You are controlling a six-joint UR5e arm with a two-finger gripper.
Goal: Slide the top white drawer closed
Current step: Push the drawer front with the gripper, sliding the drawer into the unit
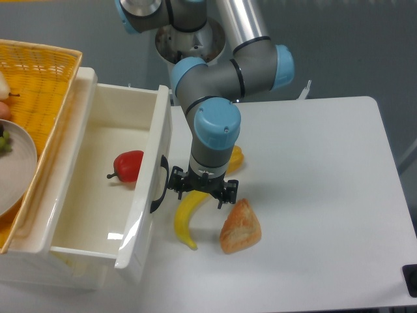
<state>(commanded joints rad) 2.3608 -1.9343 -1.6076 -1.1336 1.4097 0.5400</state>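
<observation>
The top white drawer (148,195) stands pulled out to the right, glossy white, with a black arched handle (158,186) on its front panel. Inside it lies a red pepper (127,165). My gripper (199,189) hangs low just right of the handle, pointing down, its left side touching or nearly touching the handle. Its fingers look spread, with nothing held between them. The lower part of the chest is hidden under the drawer.
A yellow banana (189,215) lies under and in front of the gripper, a piece of bread (241,227) to its right. A wicker basket (45,85) with a plate (16,166) sits atop the chest at left. A black object (410,279) is at the table's right edge.
</observation>
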